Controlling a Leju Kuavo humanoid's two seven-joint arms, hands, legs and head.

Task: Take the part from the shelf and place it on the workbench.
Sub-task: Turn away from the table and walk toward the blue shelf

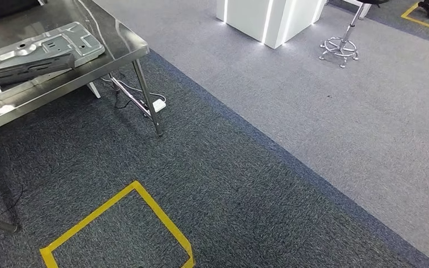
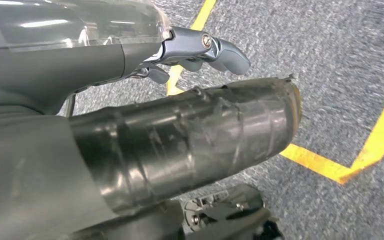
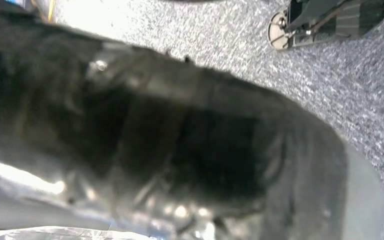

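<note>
Probably a transit step. At far left of the head view the steel counter [image 1: 117,42] carries two flat metal parts, touching: one light grey stamped part [image 1: 61,42] and one dark part [image 1: 19,70] lying along its near edge. So a part already sits on the workbench side. Whether either is the task's part, I cannot tell, and I cannot tell where the shelf is.

Next move, judged: turn and walk to find the shelf if another part is due, otherwise the task reads as nearly finished.

Counts, left to right:
- One counter and two parts.
- One white power strip [image 1: 157,104] under the counter, with cables.
- One yellow tape square [image 1: 117,223] on the dark carpet.
- One white lit stand [image 1: 268,19].
- One stool [image 1: 341,47].
- One more yellow tape square [image 1: 424,17] at far right.

The left hand [image 2: 180,130] hangs over the floor, thumb and fingers [image 2: 220,50] spread, nothing between them. The right hand [image 3: 180,150] is a dark blur, so I cannot tell how it stands.
</note>
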